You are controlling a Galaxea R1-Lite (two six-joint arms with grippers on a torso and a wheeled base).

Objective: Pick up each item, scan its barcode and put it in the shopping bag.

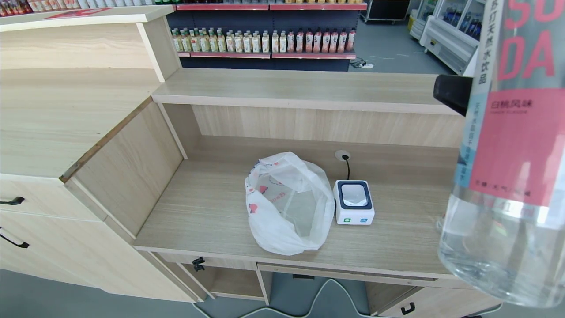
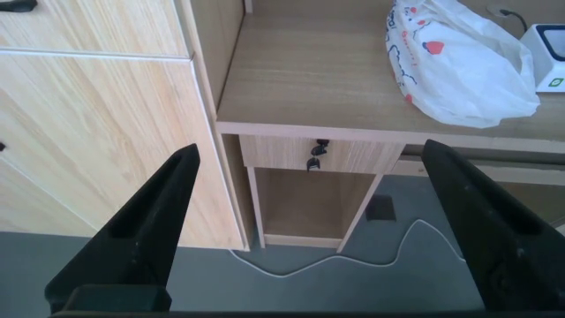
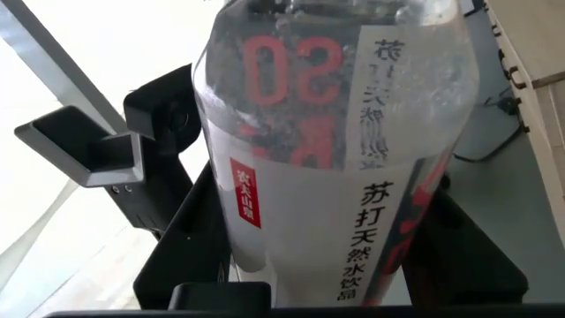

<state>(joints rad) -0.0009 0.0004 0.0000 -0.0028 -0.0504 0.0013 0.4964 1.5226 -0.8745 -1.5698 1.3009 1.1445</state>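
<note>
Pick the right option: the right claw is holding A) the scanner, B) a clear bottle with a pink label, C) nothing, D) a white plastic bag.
B: the right claw grips a clear bottle with a pink label, while the bag and scanner sit on the counter.

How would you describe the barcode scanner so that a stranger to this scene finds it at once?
On the lower surface of the wooden counter, a white shopping bag lies open. The scanner stands just to its right. It is the only small white box, with a dark-framed window on top and a black cable behind.
</note>
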